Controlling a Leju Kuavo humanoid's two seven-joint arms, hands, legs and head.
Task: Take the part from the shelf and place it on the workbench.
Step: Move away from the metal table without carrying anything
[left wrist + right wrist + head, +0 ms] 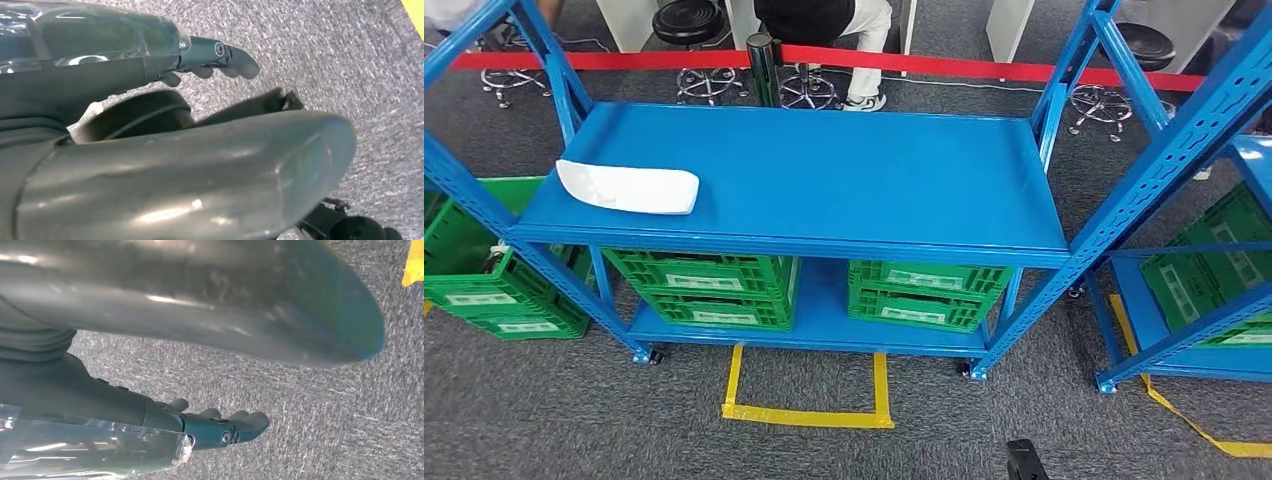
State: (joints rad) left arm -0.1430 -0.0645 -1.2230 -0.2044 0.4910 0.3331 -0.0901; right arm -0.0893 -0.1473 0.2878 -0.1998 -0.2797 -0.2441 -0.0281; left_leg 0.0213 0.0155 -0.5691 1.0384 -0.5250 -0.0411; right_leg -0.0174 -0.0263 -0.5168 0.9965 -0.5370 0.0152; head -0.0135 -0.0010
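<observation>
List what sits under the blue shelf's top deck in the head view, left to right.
Green plastic crate by the left post → stacked green crates with white labels on the bottom deck → second stack of green crates → green crate in the neighbouring rack.

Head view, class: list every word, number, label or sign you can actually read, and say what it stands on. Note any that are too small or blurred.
No text can be read.
Green crates under the blue shelf: white labels, print too small and blurred to read.
Green crate at right: white labels, also blurred.
White part on the shelf: no marking visible.
Red barrier tape and yellow floor tape: plain, no lettering.
</observation>
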